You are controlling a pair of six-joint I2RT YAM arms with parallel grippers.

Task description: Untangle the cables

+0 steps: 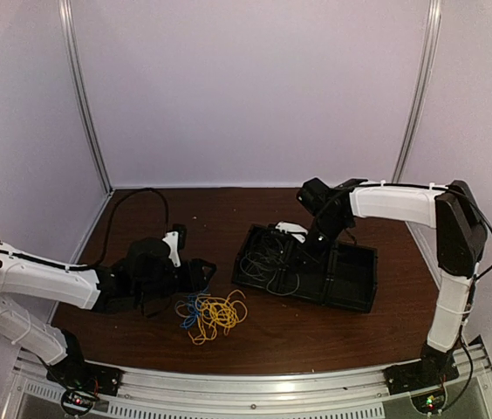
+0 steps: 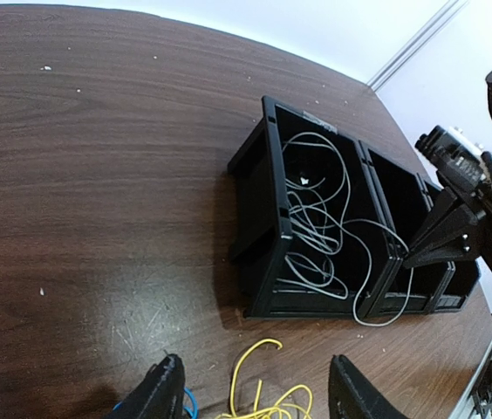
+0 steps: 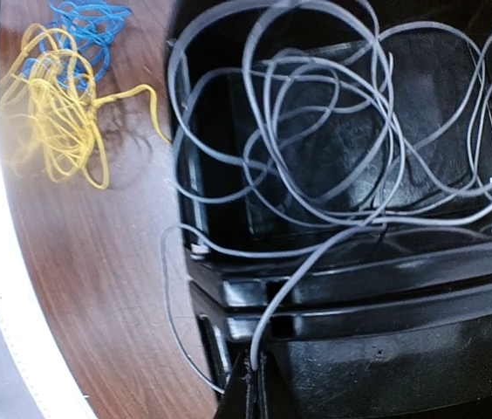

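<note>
A loose tangle of pale grey cable (image 3: 316, 131) fills the left compartment of a black tray (image 1: 366, 301). One strand runs over the divider into my right gripper (image 3: 253, 374), which is shut on it at the tray's middle wall (image 1: 309, 255). On the table in front of the tray lie a yellow cable (image 1: 220, 312) and a blue cable (image 1: 189, 307), their loops overlapping. My left gripper (image 2: 259, 401) hovers open just over their left edge, with yellow cable (image 2: 263, 384) between its fingers and blue cable (image 2: 189, 403) by the left fingertip, touching neither.
The tray's right compartment (image 2: 412, 196) holds no cable bundle. A grey loop (image 2: 377, 319) hangs out over the tray's near wall onto the table. White enclosure walls with metal posts (image 1: 89, 105) surround the table, and an aluminium rail (image 1: 255, 384) runs along its front edge.
</note>
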